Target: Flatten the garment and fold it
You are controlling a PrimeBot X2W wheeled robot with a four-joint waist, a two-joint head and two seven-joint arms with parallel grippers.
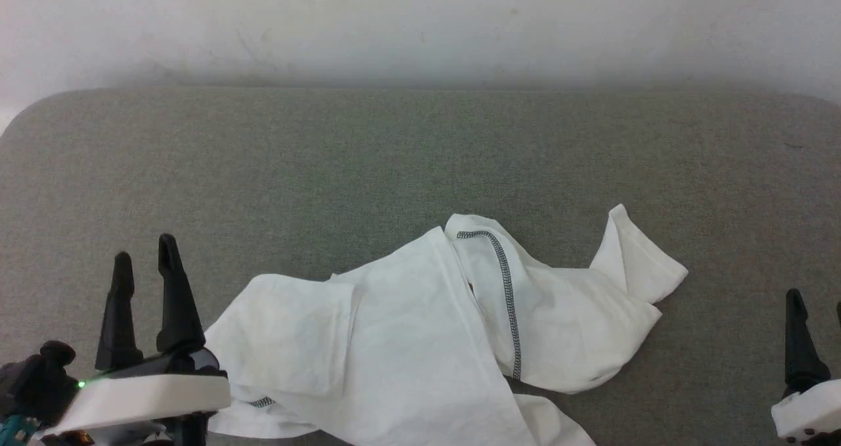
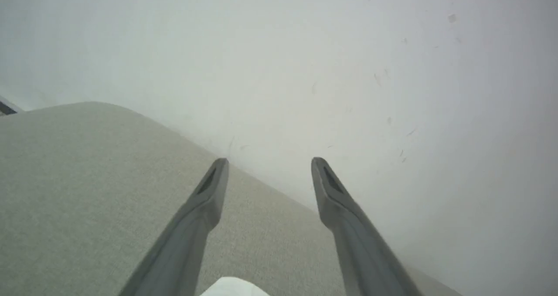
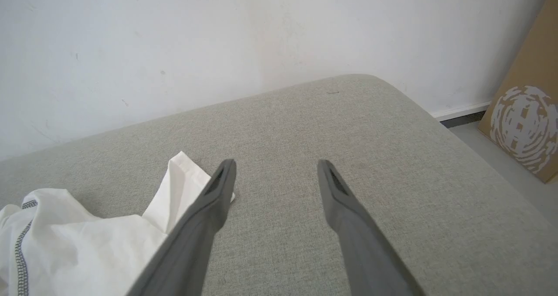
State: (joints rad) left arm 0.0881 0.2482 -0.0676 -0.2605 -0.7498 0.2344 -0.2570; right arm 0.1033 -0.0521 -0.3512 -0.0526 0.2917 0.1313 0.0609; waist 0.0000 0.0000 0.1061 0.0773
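Note:
The white garment [image 1: 420, 334] lies crumpled on the grey padded surface [image 1: 394, 163], bunched toward the near edge, with a dark zigzag seam [image 1: 507, 295] running down its middle. One end pokes up at the right [image 1: 634, 255]. My left gripper [image 1: 144, 259] stands open just left of the cloth, nothing between its fingers. At the far right, my right gripper [image 1: 815, 301] is partly cut off by the frame edge; the right wrist view shows it open [image 3: 277, 165], with the garment [image 3: 87, 239] to its left. A white scrap of cloth [image 2: 233, 287] shows below the left gripper [image 2: 268, 161].
A white wall [image 1: 420, 19] rises behind the padded surface. In the right wrist view the surface's rounded corner [image 3: 392, 86] drops to a grey floor, where a brown cardboard panel [image 3: 527, 117] with a white print leans on the wall.

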